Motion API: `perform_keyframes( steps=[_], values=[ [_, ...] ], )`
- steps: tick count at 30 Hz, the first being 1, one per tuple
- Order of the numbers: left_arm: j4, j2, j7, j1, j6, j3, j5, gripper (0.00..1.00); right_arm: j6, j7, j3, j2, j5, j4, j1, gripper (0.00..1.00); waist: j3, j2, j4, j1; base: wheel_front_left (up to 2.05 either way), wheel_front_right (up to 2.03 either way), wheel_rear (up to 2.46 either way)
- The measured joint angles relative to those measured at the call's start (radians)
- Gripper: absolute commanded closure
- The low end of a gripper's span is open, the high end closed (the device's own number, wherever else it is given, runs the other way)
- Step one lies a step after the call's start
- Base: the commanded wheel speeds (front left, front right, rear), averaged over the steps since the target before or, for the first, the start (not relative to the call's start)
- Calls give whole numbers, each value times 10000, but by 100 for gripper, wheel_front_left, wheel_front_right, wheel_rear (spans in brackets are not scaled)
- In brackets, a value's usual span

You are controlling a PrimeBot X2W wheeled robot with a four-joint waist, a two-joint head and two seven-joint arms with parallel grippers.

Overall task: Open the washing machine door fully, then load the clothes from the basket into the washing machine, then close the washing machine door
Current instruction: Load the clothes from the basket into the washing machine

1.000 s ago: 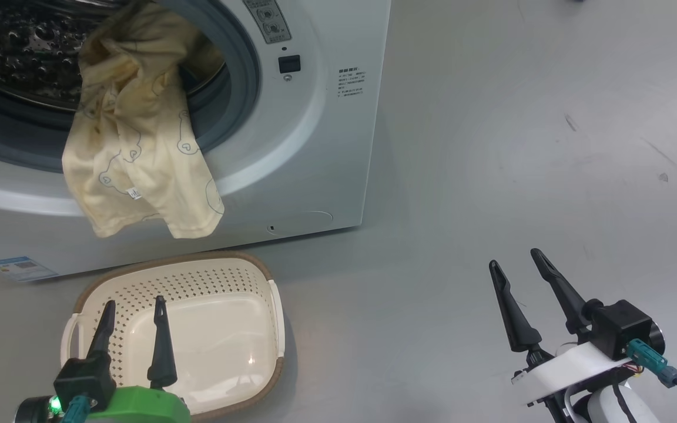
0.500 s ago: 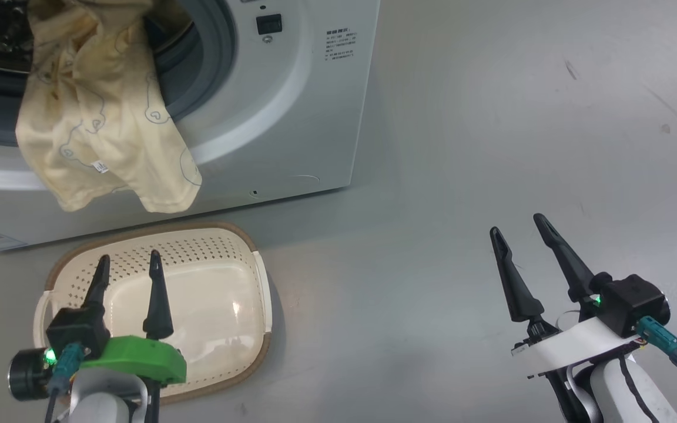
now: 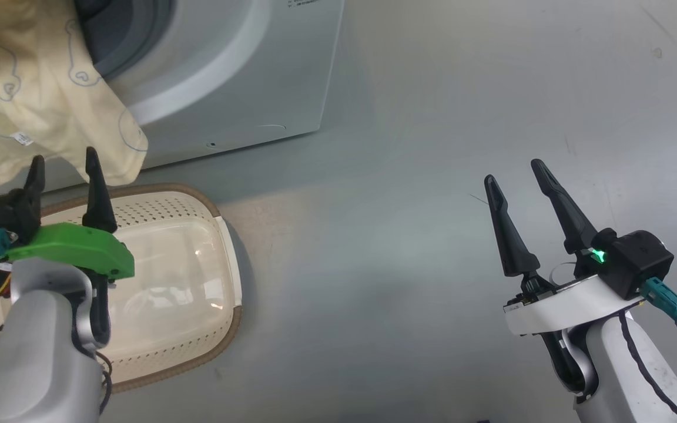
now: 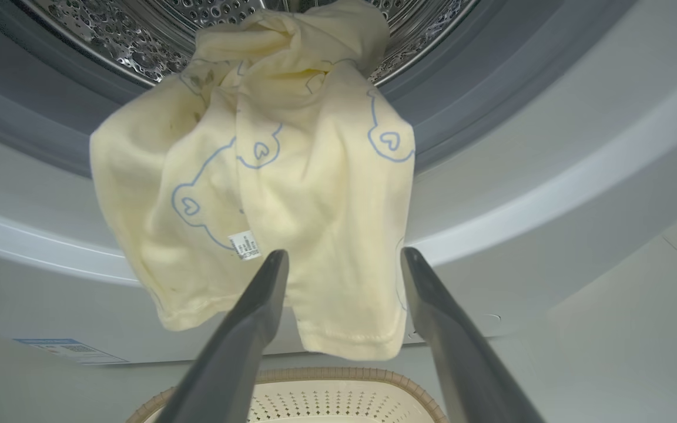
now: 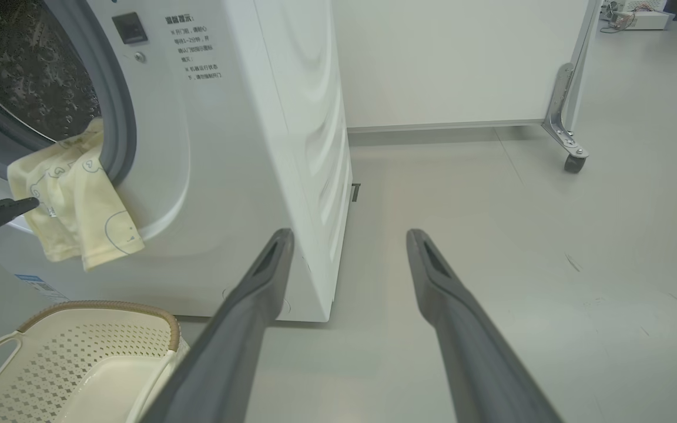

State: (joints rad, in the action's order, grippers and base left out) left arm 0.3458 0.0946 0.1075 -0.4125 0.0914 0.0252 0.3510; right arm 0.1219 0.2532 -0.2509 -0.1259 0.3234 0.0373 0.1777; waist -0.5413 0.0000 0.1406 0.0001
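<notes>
— Low at the robot's left, what is altered?

— The left gripper (image 3: 62, 155) is seen lowered from over the basket (image 3: 156, 214). Its fingers are spread wide, nothing is held, and the tips are now set in front of the clothes (image 3: 33, 106). The head camera has also been swung, so the shift of the washing machine (image 3: 227, 70) across that view is not counted as a move. The right gripper (image 3: 513, 171) is kept open and empty over the floor (image 3: 409, 147), well apart.

— And farther in?

— The basket is left empty. The clothes are draped over the gasket (image 4: 473, 82), half out of the drum (image 4: 109, 29). Loading is judged unfinished: the cloth is to be pushed in before anything is closed.
</notes>
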Motion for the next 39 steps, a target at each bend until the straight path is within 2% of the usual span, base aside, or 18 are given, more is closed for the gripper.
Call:
perform_keyframes(
  steps=[7, 21, 28, 29, 30, 31, 32, 33, 34, 39],
  values=[
    [690, 439, -242, -968, -75, -408, 199, 0, 0, 0, -90, 84, 13, 36, 233, 0, -508, 0, 366, 0, 0, 0, 0],
    [2249, 853, -974, -2150, 50, -1237, 543, 0, 0, 0, -65, 238, 38, 213, 416, 0, -842, 0, 709, 0, 0, 0, 0],
    [2846, 945, -1509, -2599, 92, -1197, 541, 0, 0, 0, -67, 274, 98, 343, 416, 0, -802, 0, 789, 0, 0, 0, 0],
    [2926, 968, -1582, -2665, 92, -1195, 541, 9, 0, 0, -69, 282, 100, 351, 416, 0, -792, 0, 797, 0, 0, 0, 0],
    [2984, 1003, -1661, -2712, 92, -1187, 541, 23, 0, 0, -73, 288, 107, 360, 416, 0, -780, 0, 803, 0, 0, 0, 0],
    [3014, 1045, -1689, -2754, 92, -1183, 539, 51, 0, 0, -75, 290, 107, 366, 416, 0, -769, 0, 809, 0, 0, 0, 0],
    [3037, 1089, -1689, -2802, 92, -1185, 539, 67, 0, 0, -75, 290, 107, 370, 416, 0, -756, 0, 814, 0, 0, 0, 0],
    [3074, 1127, -1691, -2863, 94, -1189, 537, 88, 0, 0, -77, 291, 107, 374, 416, 0, -746, 0, 818, 0, 0, 0, 0],
    [3114, 1164, -1693, -2910, 94, -1175, 518, 100, 2, 0, -81, 293, 107, 382, 416, 0, -735, 0, 823, 0, 0, 0, 0],
    [3289, 1179, -1816, -2996, 94, -1087, 493, 100, 2, 0, -81, 299, 107, 414, 416, 0, -685, 0, 834, 0, 0, 0, 0]
  ],
)
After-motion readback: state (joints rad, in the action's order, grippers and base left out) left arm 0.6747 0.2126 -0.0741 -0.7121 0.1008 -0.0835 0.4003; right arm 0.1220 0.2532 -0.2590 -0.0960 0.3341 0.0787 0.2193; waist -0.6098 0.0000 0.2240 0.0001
